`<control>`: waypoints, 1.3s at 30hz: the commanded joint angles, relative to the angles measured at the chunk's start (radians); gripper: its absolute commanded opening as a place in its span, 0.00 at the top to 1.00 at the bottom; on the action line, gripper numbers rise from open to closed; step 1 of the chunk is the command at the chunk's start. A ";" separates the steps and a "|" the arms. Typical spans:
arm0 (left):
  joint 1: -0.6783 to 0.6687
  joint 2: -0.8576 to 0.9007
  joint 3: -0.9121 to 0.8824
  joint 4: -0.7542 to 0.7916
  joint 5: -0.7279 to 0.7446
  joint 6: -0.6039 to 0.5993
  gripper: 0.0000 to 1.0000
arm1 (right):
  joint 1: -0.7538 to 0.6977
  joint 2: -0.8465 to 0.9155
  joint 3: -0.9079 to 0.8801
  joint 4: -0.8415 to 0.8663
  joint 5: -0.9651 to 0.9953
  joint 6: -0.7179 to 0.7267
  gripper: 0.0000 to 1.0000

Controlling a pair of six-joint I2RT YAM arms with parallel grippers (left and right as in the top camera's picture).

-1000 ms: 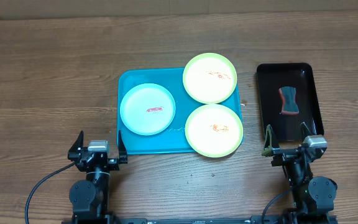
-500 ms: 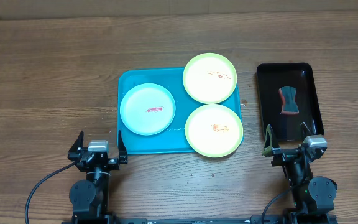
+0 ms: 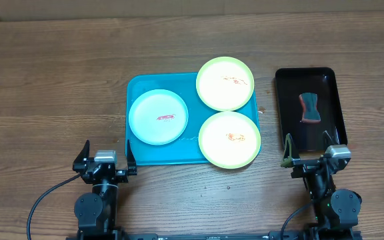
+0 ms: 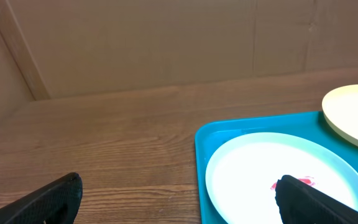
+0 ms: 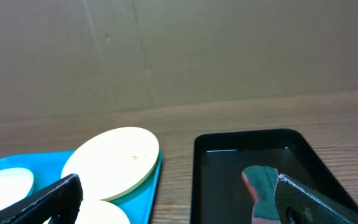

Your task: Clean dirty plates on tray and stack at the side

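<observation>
A turquoise tray [image 3: 139, 155] lies mid-table. On it lie a pale blue plate [image 3: 158, 117] with a red smear at the left, a yellow-green plate [image 3: 225, 83] at the upper right and another yellow-green plate [image 3: 229, 139] at the lower right, both with orange smears and both overhanging the rim. My left gripper [image 3: 106, 157] is open and empty at the front left, just before the tray [image 4: 229, 127] and the blue plate [image 4: 260, 165]. My right gripper [image 3: 309, 149] is open and empty at the front right; its view shows a yellow-green plate [image 5: 114, 158].
A narrow black tray [image 3: 290, 100] stands right of the turquoise tray and holds a green and red sponge [image 3: 309, 108], also in the right wrist view [image 5: 263, 186]. A cardboard wall runs along the table's far edge.
</observation>
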 commanded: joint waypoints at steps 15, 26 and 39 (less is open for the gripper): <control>-0.006 0.070 0.118 -0.034 0.143 -0.017 0.00 | 0.003 0.019 0.089 0.085 0.006 0.005 0.00; -0.006 0.608 0.703 -0.422 0.146 -0.023 0.00 | 0.003 0.438 0.554 -0.201 -0.002 0.002 0.00; -0.006 1.268 1.344 -0.921 0.231 -0.032 0.00 | 0.003 1.048 1.165 -0.735 0.000 0.001 0.00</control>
